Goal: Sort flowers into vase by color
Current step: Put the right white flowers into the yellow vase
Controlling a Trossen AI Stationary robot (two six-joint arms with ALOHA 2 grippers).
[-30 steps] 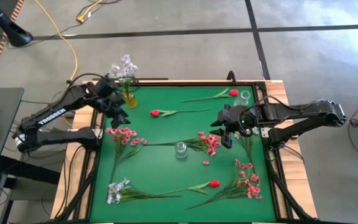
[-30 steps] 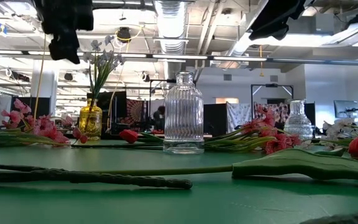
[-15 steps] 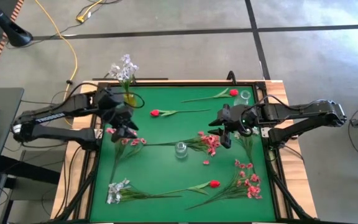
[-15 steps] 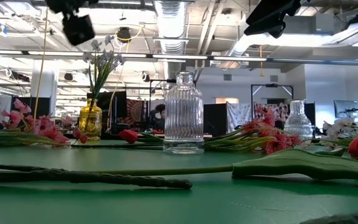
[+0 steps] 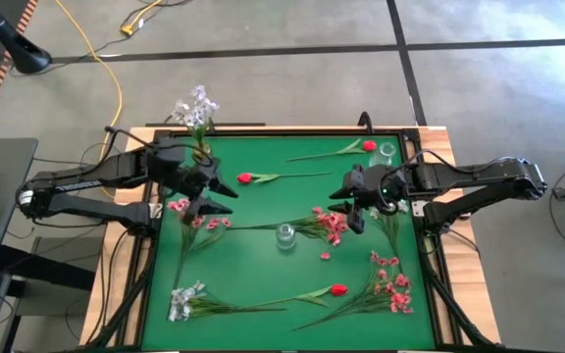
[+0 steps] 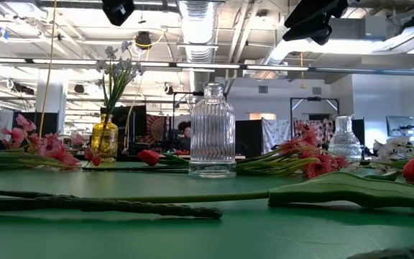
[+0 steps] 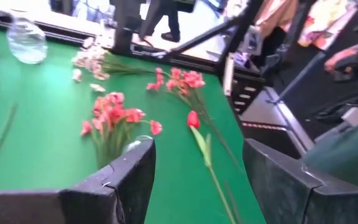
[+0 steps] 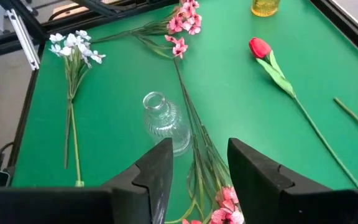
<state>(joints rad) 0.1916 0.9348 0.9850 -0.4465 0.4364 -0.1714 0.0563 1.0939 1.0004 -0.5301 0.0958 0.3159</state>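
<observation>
The yellow vase (image 5: pixel 204 155) stands at the far left of the green mat and holds whitish-lavender flowers (image 5: pixel 196 108). A clear ribbed vase (image 5: pixel 284 234) stands mid-table, and a second clear vase (image 5: pixel 387 152) is far right. Red buds (image 5: pixel 245 178), (image 5: pixel 369 146), (image 5: pixel 337 290), pink sprays (image 5: pixel 194 216), (image 5: pixel 330 224), (image 5: pixel 392 284) and a whitish cluster (image 5: pixel 186 299) lie flat on the mat. My left gripper (image 5: pixel 224 194) hovers open above the mat, between the left pink spray and the nearest red bud. My right gripper (image 5: pixel 341 204) hovers open over the middle pink spray (image 8: pixel 222 208).
The mat's raised black frame (image 5: pixel 430 245) borders the table. In the low view the ribbed vase (image 6: pixel 212 129) and yellow vase (image 6: pixel 105 137) stand upright, with both grippers (image 6: pixel 118 8), (image 6: pixel 311 21) high above them. A bare stretch of mat (image 5: pixel 253 265) lies near the middle.
My left gripper has swung from beside the yellow vase toward the table's middle and right, rising and turning as it went, and stayed open. The right arm and all the flowers have kept still.
</observation>
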